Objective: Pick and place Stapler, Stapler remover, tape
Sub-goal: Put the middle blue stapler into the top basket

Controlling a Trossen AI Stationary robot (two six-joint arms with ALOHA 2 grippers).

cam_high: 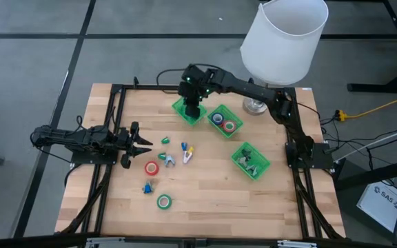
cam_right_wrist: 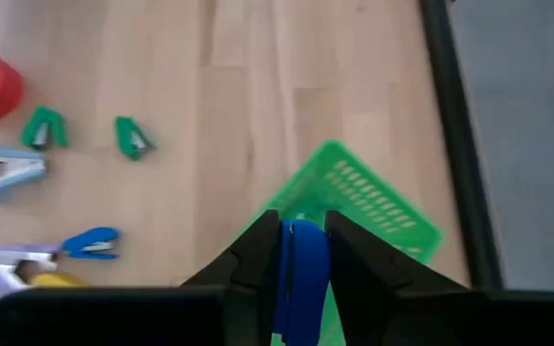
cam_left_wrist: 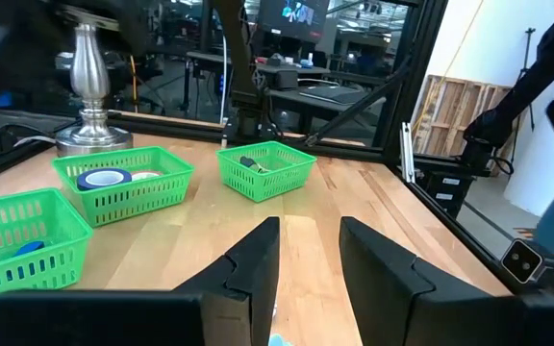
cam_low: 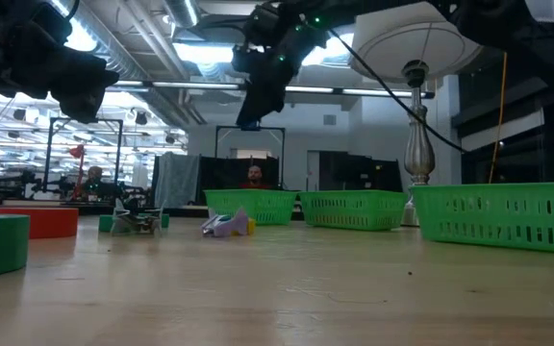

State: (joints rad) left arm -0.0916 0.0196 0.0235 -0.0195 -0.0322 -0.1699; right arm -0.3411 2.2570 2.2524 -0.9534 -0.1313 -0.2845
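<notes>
Roughly midway, judging by how the things lie. The right gripper (cam_right_wrist: 301,264) hangs over the far-left green basket (cam_high: 189,110), its jaws clamped on a blue stapler (cam_right_wrist: 301,279) that points down toward the basket's mesh; my guess is that this piece is about to be dropped in. That basket shows something blue, seen from the left wrist view, though what it is I cannot tell. The middle basket (cam_high: 225,121) holds two tape rolls, one blue (cam_high: 217,118) and one with red on it (cam_high: 230,127). The right basket (cam_high: 251,160), nearest the right edge, holds a small heap of pieces too small to name.

Left on the table (cam_high: 205,193): a red tape roll (cam_high: 151,167), a green tape roll (cam_high: 164,201) nearer the front, two small green staplers, a blue-and-yellow piece (cam_high: 187,148), a pale stapler-like piece (cam_high: 167,160) and a small blue one (cam_high: 148,187). So several pick-ups remain.

The left gripper (cam_high: 135,142) waits at the table's left side beside this clutter, jaws parted and holding nothing.
</notes>
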